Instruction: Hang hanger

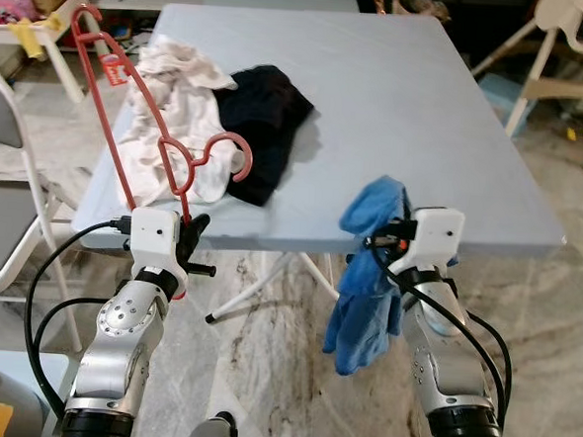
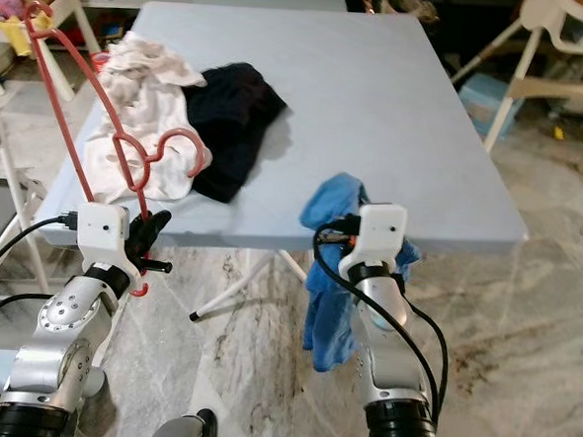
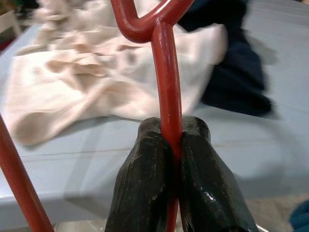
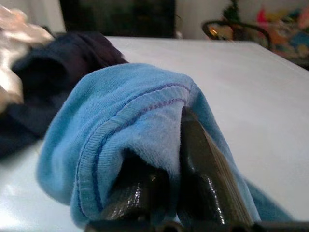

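While clamped, hanger (image 1: 144, 120) past table (image 1: 456, 120) edge

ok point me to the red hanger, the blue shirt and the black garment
red hanger (image 1: 114, 128), left eye view, on its long arm
blue shirt (image 1: 366, 302), left eye view, on the hanging part
black garment (image 1: 268, 113), left eye view, mid-fabric

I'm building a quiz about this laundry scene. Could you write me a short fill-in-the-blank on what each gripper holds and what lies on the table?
1. The left gripper is shut on the stem of a ____ hanger.
2. The right gripper holds a ____ garment at the table's near edge.
3. Beside the white cloth on the table lies a ____ garment.

Missing words: red; blue; black
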Tool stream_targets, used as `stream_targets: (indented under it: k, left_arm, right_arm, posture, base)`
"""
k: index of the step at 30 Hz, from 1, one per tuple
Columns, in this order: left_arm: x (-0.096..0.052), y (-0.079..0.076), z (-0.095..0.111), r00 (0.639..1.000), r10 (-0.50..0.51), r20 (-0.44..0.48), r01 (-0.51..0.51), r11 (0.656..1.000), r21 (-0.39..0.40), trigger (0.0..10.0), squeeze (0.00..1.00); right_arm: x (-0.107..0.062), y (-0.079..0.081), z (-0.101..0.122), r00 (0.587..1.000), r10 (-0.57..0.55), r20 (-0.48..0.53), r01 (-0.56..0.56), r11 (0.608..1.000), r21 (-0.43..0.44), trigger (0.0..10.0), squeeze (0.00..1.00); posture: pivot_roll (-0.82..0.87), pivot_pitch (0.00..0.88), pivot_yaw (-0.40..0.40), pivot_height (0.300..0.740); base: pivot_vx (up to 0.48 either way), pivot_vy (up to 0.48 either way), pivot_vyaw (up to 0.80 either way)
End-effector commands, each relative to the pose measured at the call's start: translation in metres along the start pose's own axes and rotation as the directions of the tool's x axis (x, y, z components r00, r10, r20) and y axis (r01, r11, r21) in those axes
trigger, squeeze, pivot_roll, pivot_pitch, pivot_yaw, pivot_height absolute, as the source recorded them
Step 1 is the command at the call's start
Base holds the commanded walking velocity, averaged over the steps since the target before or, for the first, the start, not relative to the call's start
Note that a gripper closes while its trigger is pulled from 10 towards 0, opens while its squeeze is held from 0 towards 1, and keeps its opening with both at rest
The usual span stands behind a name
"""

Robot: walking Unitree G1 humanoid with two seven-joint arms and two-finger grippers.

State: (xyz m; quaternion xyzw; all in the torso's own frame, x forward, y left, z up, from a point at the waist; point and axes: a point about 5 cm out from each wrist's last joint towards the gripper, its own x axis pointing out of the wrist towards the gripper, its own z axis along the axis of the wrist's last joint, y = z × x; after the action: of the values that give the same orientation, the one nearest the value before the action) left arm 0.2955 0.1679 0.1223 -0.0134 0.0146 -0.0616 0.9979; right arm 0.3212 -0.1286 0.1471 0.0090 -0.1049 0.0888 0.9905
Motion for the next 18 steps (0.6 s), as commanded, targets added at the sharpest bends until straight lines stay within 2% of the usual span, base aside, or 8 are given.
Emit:
stream_targets:
  k: [1,4,18]
  left_arm:
    - [-0.001,0.002,0.002,1.0,0.021,0.013,-0.021,1.0,-0.001,10.0,0.0]
    - [-0.002,0.002,0.002,1.0,0.021,0.011,-0.021,1.0,-0.002,10.0,0.0]
    - [-0.004,-0.005,0.0,1.0,0.014,0.004,-0.014,1.0,-0.026,10.0,0.0]
  right_arm:
    - [0.006,0.003,0.014,0.998,0.02,0.054,-0.02,1.0,0.0,10.0,0.0]
    - [0.007,0.003,0.016,0.998,0.024,0.058,-0.024,1.0,-0.003,10.0,0.0]
    - [0.021,-0.008,0.031,0.996,-0.013,0.087,0.013,1.0,-0.004,10.0,0.0]
  posture:
    - [0.1,0.133,-0.02,0.74]
    - [0.1,0.137,-0.023,0.74]
    - [0.09,0.151,-0.042,0.74]
  base:
    - [0.337,0.0,0.51]
    - [0.34,0.0,0.46]
    - [0.352,0.0,0.0]
